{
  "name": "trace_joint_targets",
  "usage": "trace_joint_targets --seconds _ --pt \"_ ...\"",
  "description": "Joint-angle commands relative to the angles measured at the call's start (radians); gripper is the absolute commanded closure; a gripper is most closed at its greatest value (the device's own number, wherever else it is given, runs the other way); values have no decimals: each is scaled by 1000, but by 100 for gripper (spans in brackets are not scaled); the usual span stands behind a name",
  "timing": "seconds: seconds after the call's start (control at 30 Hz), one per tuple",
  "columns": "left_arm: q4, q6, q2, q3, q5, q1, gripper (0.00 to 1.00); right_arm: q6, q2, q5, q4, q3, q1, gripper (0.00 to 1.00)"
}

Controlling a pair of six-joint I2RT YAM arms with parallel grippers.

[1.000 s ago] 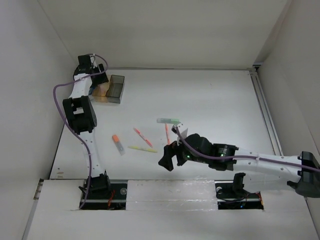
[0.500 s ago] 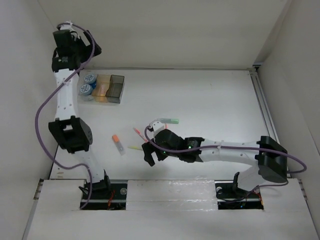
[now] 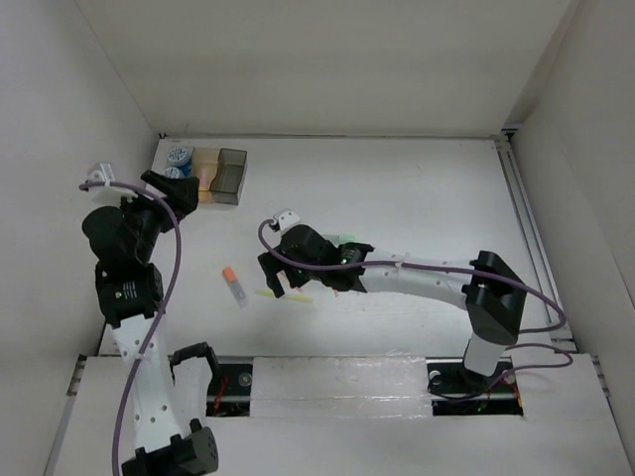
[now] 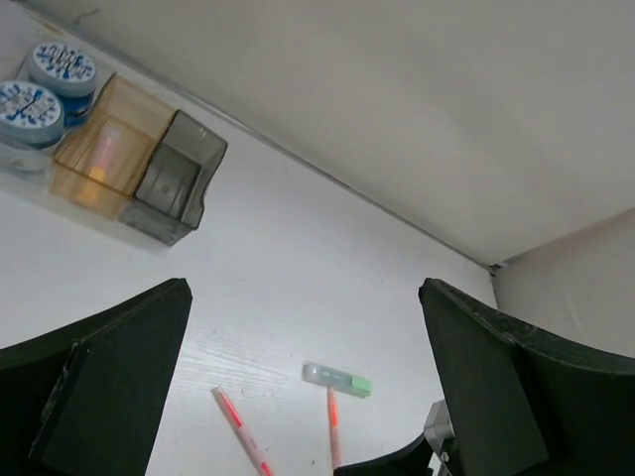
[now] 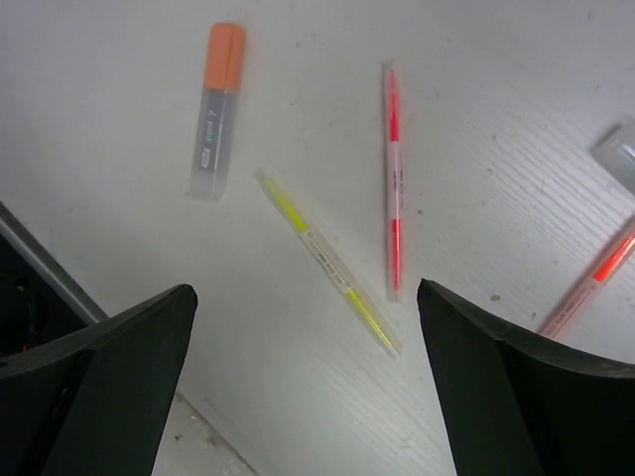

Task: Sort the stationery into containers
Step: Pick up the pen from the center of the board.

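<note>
The three joined bins stand at the far left: the clear bin (image 3: 177, 157) holds two blue-and-white rolls (image 4: 25, 102), the amber bin (image 3: 205, 174) shows something orange inside, and the smoky grey bin (image 3: 230, 177) is beside it. My left gripper (image 3: 184, 193) is open and empty, raised just in front of the bins. My right gripper (image 3: 270, 278) is open and empty above the yellow pen (image 5: 325, 263). An orange-capped marker (image 5: 216, 109), a red pen (image 5: 394, 178) and a second red pen (image 5: 590, 278) lie around it. The green highlighter (image 4: 337, 380) lies farther back.
White walls close in the table on the left, back and right. A metal rail (image 3: 526, 228) runs along the right edge. My right arm (image 3: 417, 278) stretches across the middle of the table above the pens. The table's near edge (image 5: 60, 278) shows close to the marker.
My left arm has drawn back and up from above the bins, and the two rolls now show in the clear bin. My right gripper has moved left and farther back, over the yellow pen.
</note>
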Motion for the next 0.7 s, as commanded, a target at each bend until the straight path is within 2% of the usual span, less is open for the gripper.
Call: trace_joint_targets --seconds 0.0,0.1,0.17,0.2,0.4,0.53,0.67 --pt "-28 31 -35 -81 -25 2 0 39 4 124 -22 20 -7 1" --pt "-75 60 -92 -149 -241 -90 0 -44 43 82 -54 57 -90 1" --pt "-86 72 -92 -164 -256 -90 0 -94 53 -27 -64 68 -151 1" --pt "-98 72 -92 -164 -256 -90 0 -110 53 -66 -64 68 -200 1" --pt "-89 72 -102 -202 -171 -90 0 -269 31 -46 -73 22 -309 1" --pt "-78 81 -102 -213 -133 -90 0 -337 111 -37 -133 63 -380 1" --pt "-58 91 -102 -222 -63 -90 0 -391 162 -179 -194 77 -479 1"
